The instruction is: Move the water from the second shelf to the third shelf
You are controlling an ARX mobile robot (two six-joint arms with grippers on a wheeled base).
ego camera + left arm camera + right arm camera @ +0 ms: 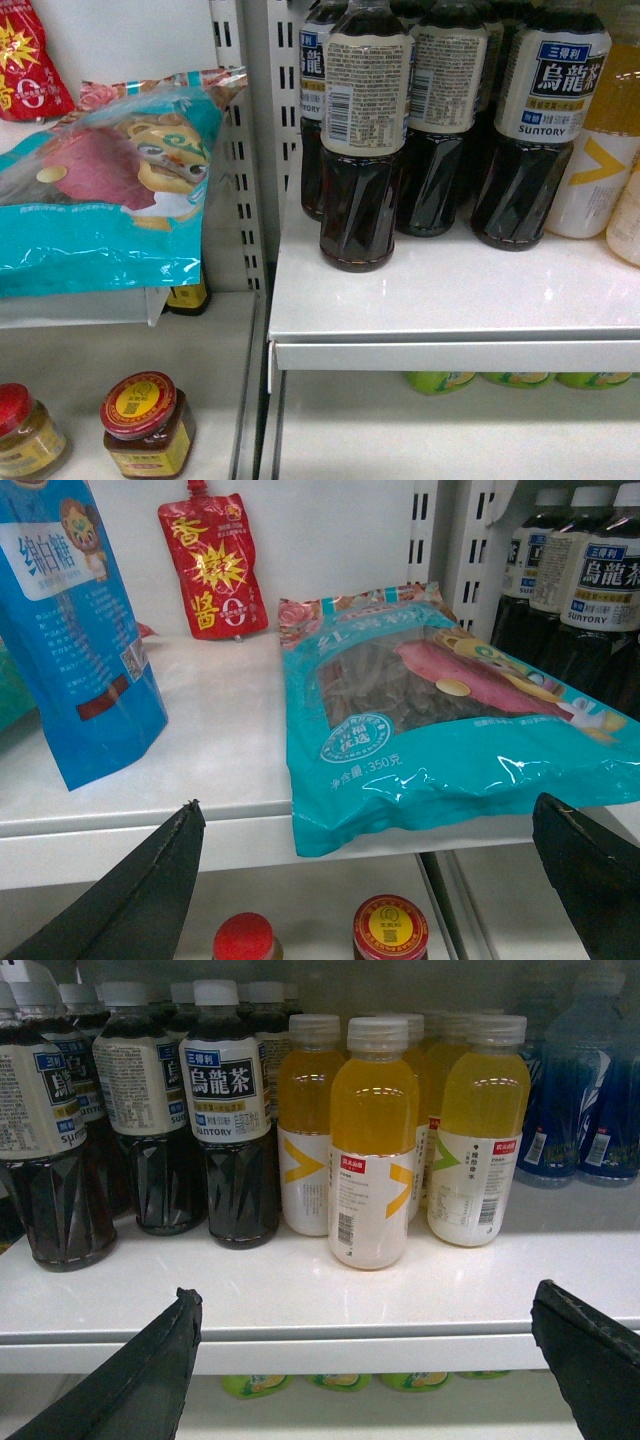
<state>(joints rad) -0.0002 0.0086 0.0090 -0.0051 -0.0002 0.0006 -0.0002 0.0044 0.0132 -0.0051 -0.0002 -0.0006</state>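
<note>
White store shelving faces me; both my grippers, left (365, 880) and right (365, 1355), hang spread and empty, and the water, only green bottoms (345, 1381) below my right jaws, risks my knocking the crowding dark tea bottles (230, 1130).

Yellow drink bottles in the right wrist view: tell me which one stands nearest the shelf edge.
The middle yellow bottle, the one with the red tag on its white label. It stands forward of the row, its base closest to the shelf edge; the others sit further back.
</note>
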